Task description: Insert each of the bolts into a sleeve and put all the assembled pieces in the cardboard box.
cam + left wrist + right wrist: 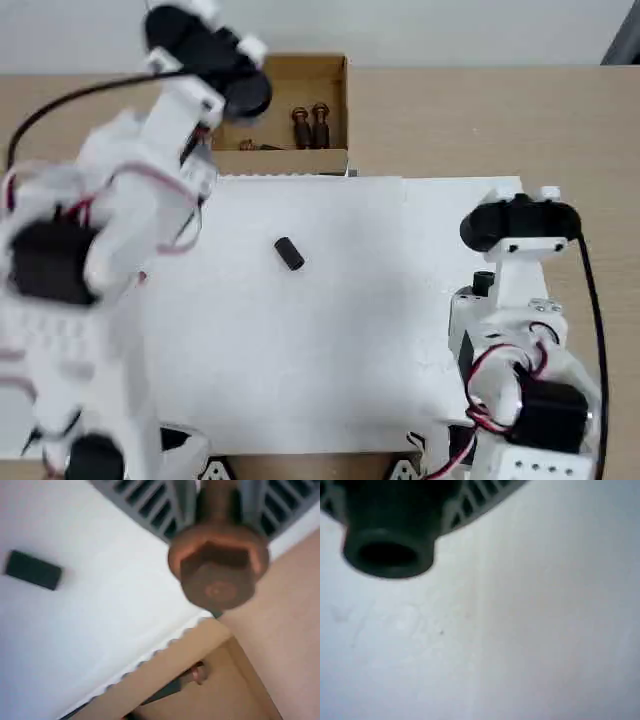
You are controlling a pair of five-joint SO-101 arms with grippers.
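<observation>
Cardboard box (280, 160) on the tan table (450, 110), open-topped, pressed against the far edge of the white foam sheet (330, 370) spread over most of the tabletop.

Left arm (150, 170) stretched from the near left corner up toward the box, its black wrist motor over the box's left side. Right arm (520, 400) folded at the near right, wrist above the right-hand part of the sheet.

Left gripper (220, 507) poised close to a corner of the box, over the line between sheet and cardboard wall. Grey ribbed fingers clamped on the shank of a copper-brown bolt (217, 575), hex head turned toward the wrist camera.

Right gripper (395, 510) low over bare white sheet, well apart from the box. Fingers closed around a black sleeve (387, 547), open bore facing the wrist camera.

Inside the box, two brown-headed pieces (310, 125) side by side near the right wall, touching or nearly so. A third piece (255, 146) lying along the wall nearest the arms, brown head on a dark body in the left wrist view.

Second black sleeve (289, 253) lying on its side on the sheet, between the two arms and nearer the box, clear of both grippers.
</observation>
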